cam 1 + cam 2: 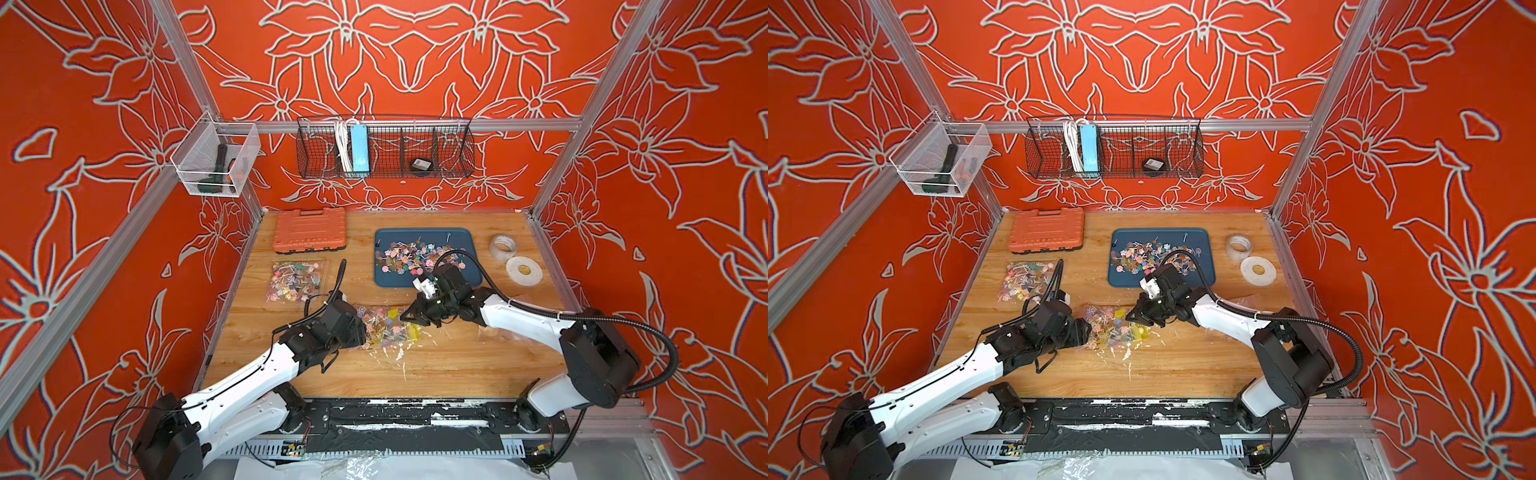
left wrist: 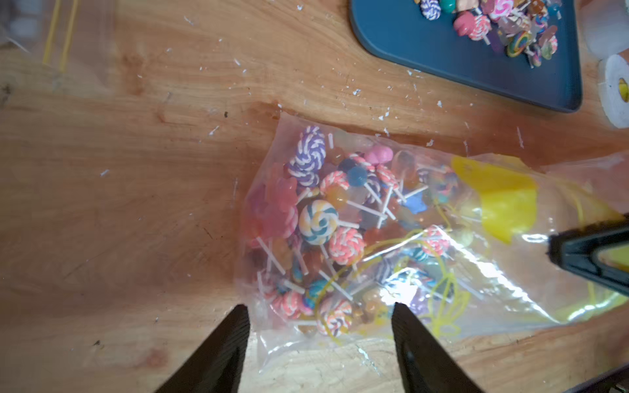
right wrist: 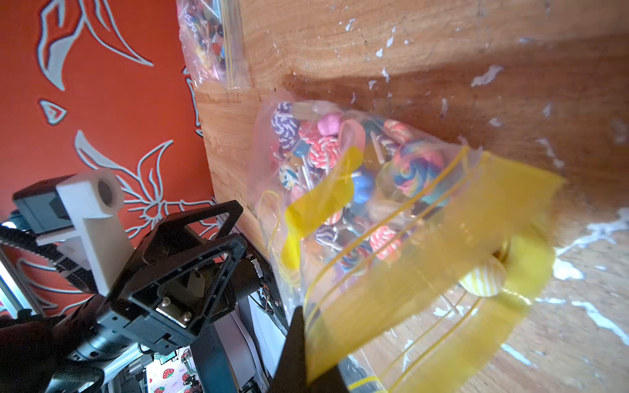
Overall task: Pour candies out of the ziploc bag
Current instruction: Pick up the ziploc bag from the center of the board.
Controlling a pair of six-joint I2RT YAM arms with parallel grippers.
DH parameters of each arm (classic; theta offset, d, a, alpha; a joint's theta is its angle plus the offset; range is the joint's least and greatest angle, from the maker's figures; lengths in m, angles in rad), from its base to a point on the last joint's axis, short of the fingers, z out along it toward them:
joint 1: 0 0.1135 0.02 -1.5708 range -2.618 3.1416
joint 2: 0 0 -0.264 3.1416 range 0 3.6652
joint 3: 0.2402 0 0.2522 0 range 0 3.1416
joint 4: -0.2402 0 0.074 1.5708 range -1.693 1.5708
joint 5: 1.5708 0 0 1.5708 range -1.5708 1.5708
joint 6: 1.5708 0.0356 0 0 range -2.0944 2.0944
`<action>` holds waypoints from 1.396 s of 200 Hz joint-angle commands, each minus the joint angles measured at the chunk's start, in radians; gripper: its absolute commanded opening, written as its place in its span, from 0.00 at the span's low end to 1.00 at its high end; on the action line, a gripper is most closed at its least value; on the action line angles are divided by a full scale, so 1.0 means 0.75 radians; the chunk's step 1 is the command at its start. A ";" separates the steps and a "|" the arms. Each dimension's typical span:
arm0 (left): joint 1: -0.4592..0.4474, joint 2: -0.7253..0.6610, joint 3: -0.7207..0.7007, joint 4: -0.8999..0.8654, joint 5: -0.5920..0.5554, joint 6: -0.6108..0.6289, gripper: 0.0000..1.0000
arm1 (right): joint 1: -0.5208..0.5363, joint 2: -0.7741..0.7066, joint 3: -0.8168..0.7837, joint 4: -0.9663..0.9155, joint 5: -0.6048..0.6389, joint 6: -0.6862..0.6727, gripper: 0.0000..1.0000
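The clear ziploc bag (image 1: 384, 328) (image 1: 1113, 328) lies mid-table between both arms, full of tiny lollipop candies (image 2: 320, 221) (image 3: 323, 149). Yellow tape lines its mouth. My right gripper (image 1: 409, 318) (image 1: 1133, 318) (image 3: 306, 340) is shut on that yellow mouth edge. A yellow striped candy (image 3: 483, 279) sits right at the mouth. My left gripper (image 1: 361, 332) (image 1: 1086, 332) (image 2: 318, 311) is open at the bag's opposite, closed end, and its fingers (image 2: 235, 340) straddle the bag's corner. More candies (image 1: 411, 255) lie loose on the blue tray (image 1: 390, 280) (image 1: 1121, 280) behind.
A second candy-filled bag (image 1: 295, 280) (image 1: 1027, 280) lies at the left. An orange tool case (image 1: 309, 230) sits back left. Two tape rolls (image 1: 503, 247) (image 1: 523, 270) stand right of the tray. White plastic flecks litter the wood near the bag.
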 commanded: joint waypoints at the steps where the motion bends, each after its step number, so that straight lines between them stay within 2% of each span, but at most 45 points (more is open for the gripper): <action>1: 0.041 -0.032 -0.033 0.043 0.015 -0.017 0.77 | -0.005 0.002 0.011 -0.037 0.021 -0.037 0.00; 34: 0.127 -0.058 -0.072 0.116 0.107 0.031 0.89 | -0.005 0.006 0.005 -0.041 0.033 -0.036 0.00; 82: 0.230 -0.053 -0.163 0.277 0.320 0.068 0.90 | -0.004 0.007 0.005 -0.046 0.041 -0.035 0.00; 124: 0.280 -0.028 -0.218 0.343 0.380 0.075 0.88 | -0.004 0.005 0.001 -0.047 0.045 -0.035 0.00; 190: 0.294 0.049 -0.226 0.437 0.456 0.102 0.81 | -0.004 0.007 -0.005 -0.041 0.046 -0.030 0.00; 270: 0.296 0.066 -0.220 0.451 0.465 0.120 0.61 | -0.005 0.013 -0.006 -0.037 0.045 -0.026 0.00; 279: 0.297 0.117 -0.221 0.461 0.470 0.120 0.60 | -0.005 0.014 -0.005 -0.037 0.044 -0.025 0.00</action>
